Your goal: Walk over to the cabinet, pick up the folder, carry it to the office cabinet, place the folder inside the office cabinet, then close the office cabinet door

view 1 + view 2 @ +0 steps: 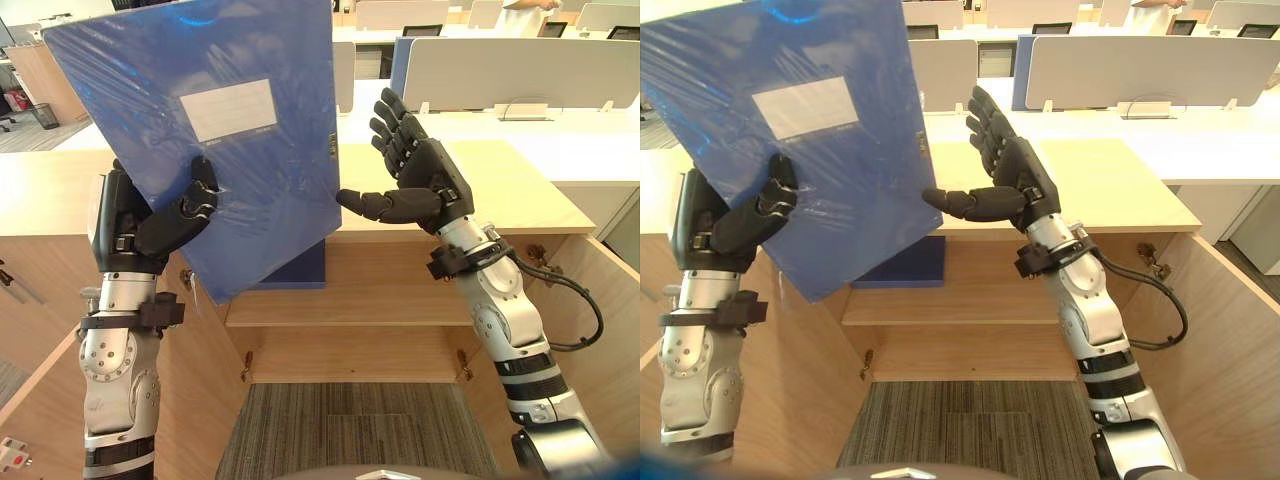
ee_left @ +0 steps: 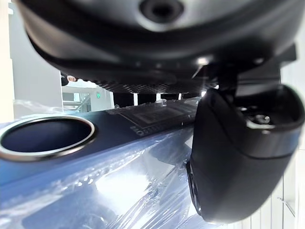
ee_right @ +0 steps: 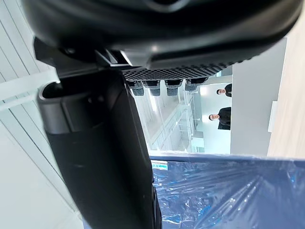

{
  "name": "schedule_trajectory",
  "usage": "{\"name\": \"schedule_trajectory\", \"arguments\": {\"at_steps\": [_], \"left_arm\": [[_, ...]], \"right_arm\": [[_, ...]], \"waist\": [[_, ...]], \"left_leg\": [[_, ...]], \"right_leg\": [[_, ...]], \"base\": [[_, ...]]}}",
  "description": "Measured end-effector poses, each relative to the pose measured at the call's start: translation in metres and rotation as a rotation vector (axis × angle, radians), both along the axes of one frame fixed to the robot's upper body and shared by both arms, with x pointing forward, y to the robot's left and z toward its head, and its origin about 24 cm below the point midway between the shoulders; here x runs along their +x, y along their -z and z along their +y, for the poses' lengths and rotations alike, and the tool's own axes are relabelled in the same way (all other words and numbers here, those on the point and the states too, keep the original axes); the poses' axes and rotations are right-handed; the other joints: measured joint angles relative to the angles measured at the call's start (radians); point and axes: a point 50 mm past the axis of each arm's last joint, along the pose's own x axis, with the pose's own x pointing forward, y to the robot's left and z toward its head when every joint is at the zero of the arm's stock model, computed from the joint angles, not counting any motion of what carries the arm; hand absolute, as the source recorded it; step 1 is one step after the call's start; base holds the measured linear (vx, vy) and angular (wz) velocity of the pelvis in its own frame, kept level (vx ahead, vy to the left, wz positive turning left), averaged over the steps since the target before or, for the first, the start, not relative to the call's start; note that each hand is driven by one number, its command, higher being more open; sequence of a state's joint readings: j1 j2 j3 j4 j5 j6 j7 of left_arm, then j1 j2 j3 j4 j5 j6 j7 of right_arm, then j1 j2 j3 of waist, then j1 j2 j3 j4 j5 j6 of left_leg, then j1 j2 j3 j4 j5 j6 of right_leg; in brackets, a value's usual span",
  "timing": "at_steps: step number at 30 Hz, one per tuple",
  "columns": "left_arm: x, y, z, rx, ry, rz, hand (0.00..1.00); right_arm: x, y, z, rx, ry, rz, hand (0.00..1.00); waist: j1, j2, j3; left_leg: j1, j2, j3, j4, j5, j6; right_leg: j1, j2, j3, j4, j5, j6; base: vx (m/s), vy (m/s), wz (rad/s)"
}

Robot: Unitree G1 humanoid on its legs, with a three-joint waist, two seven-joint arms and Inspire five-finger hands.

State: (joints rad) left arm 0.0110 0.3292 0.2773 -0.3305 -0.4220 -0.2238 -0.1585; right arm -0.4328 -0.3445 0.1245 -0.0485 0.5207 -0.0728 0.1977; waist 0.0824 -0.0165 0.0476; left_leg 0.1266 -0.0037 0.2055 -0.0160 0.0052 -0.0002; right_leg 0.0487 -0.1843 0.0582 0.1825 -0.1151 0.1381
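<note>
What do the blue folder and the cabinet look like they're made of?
The folder seems stiff board or plastic wrapped in clear film: glossy, wrinkled highlights. The cabinet looks like pale wood or wood-look laminate, matt, with faint grain lines.

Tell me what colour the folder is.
The folder is blue, with a white label; the left eye view shows it best.

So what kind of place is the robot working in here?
Most likely an open-plan office: rows of white desks with grey divider screens, a wooden cabinet with open shelves, and a blue folder gripped in the left hand.
</note>
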Motion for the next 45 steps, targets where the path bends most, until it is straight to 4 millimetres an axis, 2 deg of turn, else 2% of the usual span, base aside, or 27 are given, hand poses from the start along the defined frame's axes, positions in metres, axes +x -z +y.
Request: {"name": "schedule_trajectory", "arguments": {"at_steps": [6, 13, 14, 20, 21, 26, 29, 34, 35, 36, 37, 38, 40, 41, 43, 45], "left_arm": [[0.005, 0.007, -0.019, 0.012, 0.101, 0.028, 0.0], [0.005, 0.008, -0.018, -0.022, 0.103, 0.029, 0.0], [0.006, 0.008, -0.018, -0.036, 0.112, 0.031, 0.0], [0.008, 0.015, -0.012, -0.068, 0.138, 0.065, 0.0], [0.009, 0.017, -0.01, -0.076, 0.17, 0.09, 1.0], [0.011, 0.03, 0.002, -0.08, 0.311, 0.222, 1.0], [0.007, 0.049, 0.004, -0.064, 0.422, 0.354, 1.0], [-0.012, 0.107, -0.009, -0.057, 0.618, 0.669, 1.0], [-0.02, 0.124, -0.014, -0.013, 0.686, 0.781, 1.0], [-0.029, 0.138, -0.016, 0.037, 0.744, 0.874, 1.0], [-0.046, 0.159, -0.02, 0.155, 0.838, 1.019, 1.0], [-0.053, 0.168, -0.022, 0.222, 0.878, 1.075, 1.0], [-0.083, 0.206, -0.028, 0.353, 0.976, 1.287, 1.0], [-0.089, 0.215, -0.029, 0.379, 0.981, 1.329, 1.0], [-0.099, 0.237, -0.029, 0.469, 0.954, 1.414, 1.0], [-0.102, 0.251, -0.033, 0.546, 0.906, 1.441, 1.0]], "right_arm": [[0.007, -0.017, 0.029, 0.033, -0.16, -0.015, 1.0], [0.018, -0.031, 0.034, 0.0, -0.23, 0.0, 1.0], [0.019, -0.035, 0.035, -0.012, -0.245, -0.002, 0.0], [0.027, -0.046, 0.037, -0.113, -0.336, 0.066, 0.0], [0.028, -0.046, 0.035, -0.131, -0.365, 0.101, 0.0], [0.024, -0.034, 0.028, -0.216, -0.445, 0.193, 0.0], [0.015, -0.026, 0.025, -0.296, -0.489, 0.244, 0.0], [0.001, -0.017, 0.015, -0.503, -0.485, 0.261, 0.0], [-0.004, -0.015, 0.017, -0.571, -0.506, 0.246, 0.0], [-0.009, -0.013, 0.021, -0.626, -0.533, 0.227, 0.0], [-0.019, -0.007, 0.029, -0.706, -0.594, 0.205, 0.0], [-0.023, -0.004, 0.033, -0.722, -0.629, 0.205, 0.0], [-0.048, -0.005, 0.06, -0.704, -0.84, 0.15, 0.0], [-0.057, -0.007, 0.067, -0.699, -0.894, 0.12, 0.0], [-0.088, -0.018, 0.089, -0.667, -1.061, -0.009, 0.0], [-0.087, -0.022, 0.09, -0.662, -1.021, -0.041, 0.0]], "waist": [[-0.002, 0.0, 0.0], [0.002, -0.008, 0.002], [0.002, -0.009, 0.002], [0.001, -0.011, 0.0], [0.001, -0.011, 0.0], [0.001, -0.014, -0.004], [-0.001, -0.018, -0.017], [-0.004, -0.019, -0.061], [-0.006, -0.019, -0.072], [-0.009, -0.019, -0.081], [-0.018, -0.019, -0.09], [-0.024, -0.018, -0.093], [-0.051, -0.014, -0.096], [-0.054, -0.014, -0.096], [-0.056, -0.014, -0.1], [-0.043, -0.02, -0.119]], "left_leg": [[0.007, 0.0, 0.001, -0.016, 0.009, -0.001], [0.01, 0.0, 0.002, -0.026, 0.013, -0.003], [0.01, 0.0, 0.003, -0.028, 0.014, -0.003], [0.011, 0.001, 0.006, -0.037, 0.017, -0.004], [0.013, 0.002, 0.006, -0.04, 0.018, -0.006], [0.029, 0.008, 0.015, -0.05, 0.018, -0.008], [0.03, 0.01, 0.027, -0.051, 0.015, -0.012], [0.029, 0.016, 0.033, -0.051, 0.009, -0.022], [0.03, 0.02, 0.038, -0.051, 0.007, -0.025], [0.03, 0.023, 0.044, -0.051, 0.006, -0.026], [0.036, 0.028, 0.056, -0.051, 0.003, -0.03], [0.039, 0.03, 0.06, -0.051, 0.002, -0.032], [0.045, 0.036, 0.073, -0.051, -0.001, -0.038], [0.045, 0.037, 0.078, -0.051, -0.001, -0.038], [0.047, 0.044, 0.083, -0.051, -0.001, -0.04], [0.047, 0.045, 0.081, -0.052, -0.001, -0.041]], "right_leg": [[-0.001, 0.001, 0.0, 0.0, 0.0, 0.0], [-0.002, 0.002, 0.0, 0.0, 0.0, 0.0], [-0.004, 0.002, 0.001, 0.0, 0.0, 0.0], [-0.008, 0.003, 0.001, 0.002, 0.001, 0.0], [-0.008, 0.003, 0.001, 0.002, 0.001, 0.0], [0.0, 0.003, -0.003, 0.003, 0.001, 0.0], [-0.004, -0.003, -0.006, 0.002, 0.001, 0.0], [-0.007, -0.001, -0.027, 0.002, 0.0, 0.0], [-0.009, 0.002, -0.029, 0.002, -0.001, -0.001], [-0.012, 0.004, -0.031, 0.004, -0.002, -0.002], [-0.013, 0.008, -0.031, 0.008, -0.006, -0.003], [-0.014, 0.009, -0.031, 0.01, -0.007, -0.004], [-0.024, 0.014, -0.029, 0.028, -0.017, -0.008], [-0.031, 0.017, -0.026, 0.037, -0.021, -0.011], [-0.035, 0.024, -0.029, 0.046, -0.023, -0.012], [-0.034, 0.025, -0.032, 0.046, -0.024, -0.014]], "base": [[0.0, 0.0, 0.0], [0.0, 0.0, 0.0], [0.0, 0.0, 0.0], [0.0, 0.0, 0.0], [0.0, 0.0, 0.0], [0.0, 0.002, -0.04], [0.0, 0.017, -0.09], [0.0, 0.0, -0.01], [0.01, -0.006, -0.1], [0.01, -0.01, -0.17], [0.01, -0.011, -0.16], [0.01, -0.017, -0.18], [0.0, -0.021, -0.18], [0.0, -0.027, -0.18], [0.0, -0.029, -0.07], [-0.01, -0.007, 0.03]]}}
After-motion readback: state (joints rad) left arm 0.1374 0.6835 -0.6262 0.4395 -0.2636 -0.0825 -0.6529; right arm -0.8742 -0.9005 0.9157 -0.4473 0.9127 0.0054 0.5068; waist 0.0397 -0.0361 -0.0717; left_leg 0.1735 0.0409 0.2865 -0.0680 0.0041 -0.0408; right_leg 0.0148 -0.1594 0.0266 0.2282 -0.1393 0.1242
